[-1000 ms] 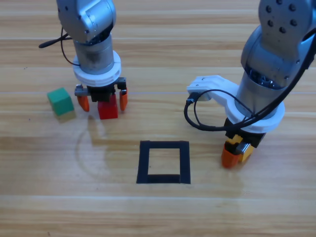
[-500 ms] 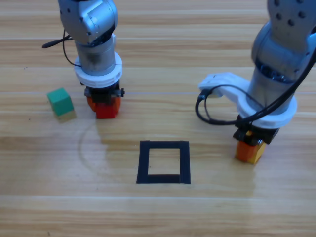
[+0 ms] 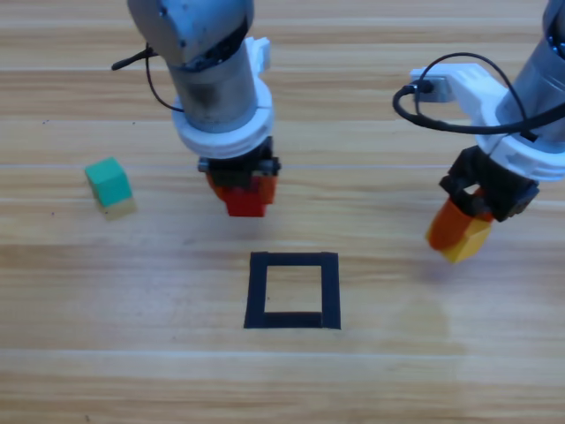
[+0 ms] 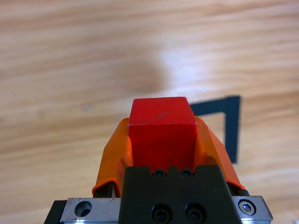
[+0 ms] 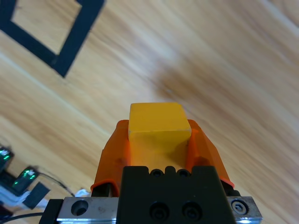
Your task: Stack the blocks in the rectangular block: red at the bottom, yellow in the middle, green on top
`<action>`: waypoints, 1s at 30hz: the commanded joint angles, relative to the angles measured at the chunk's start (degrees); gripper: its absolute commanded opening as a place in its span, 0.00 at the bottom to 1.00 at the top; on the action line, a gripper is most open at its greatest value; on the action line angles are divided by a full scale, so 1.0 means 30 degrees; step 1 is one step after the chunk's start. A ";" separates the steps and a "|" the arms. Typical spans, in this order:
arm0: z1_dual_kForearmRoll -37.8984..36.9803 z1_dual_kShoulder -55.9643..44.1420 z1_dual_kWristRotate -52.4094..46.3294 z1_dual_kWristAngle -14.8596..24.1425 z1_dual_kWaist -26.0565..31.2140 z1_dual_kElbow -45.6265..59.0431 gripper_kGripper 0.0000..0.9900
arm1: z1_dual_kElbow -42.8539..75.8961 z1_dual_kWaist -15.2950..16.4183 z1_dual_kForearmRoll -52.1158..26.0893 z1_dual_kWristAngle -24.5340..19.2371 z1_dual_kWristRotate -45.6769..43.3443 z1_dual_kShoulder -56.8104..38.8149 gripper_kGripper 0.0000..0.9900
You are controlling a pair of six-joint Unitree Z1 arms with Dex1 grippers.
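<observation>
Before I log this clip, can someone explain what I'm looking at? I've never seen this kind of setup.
These are two grey robot arms at a wooden table, seen in three pictures. One camera looks down from above; the other two sit on the wrists, looking along each end effector's orange jaws. The left end effector is shut on the red cube, held clear of the table. The right end effector is shut on the yellow cube, also lifted. The green cube lies alone on the table at the left. The black tape square in the middle has nothing inside it yet.
</observation>
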 commanded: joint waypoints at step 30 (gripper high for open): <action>0.0059 0.2150 -0.6181 0.0547 -0.4150 0.1012 0.04 | 0.1488 0.1822 -0.0278 -0.4980 0.8786 -0.1081 0.36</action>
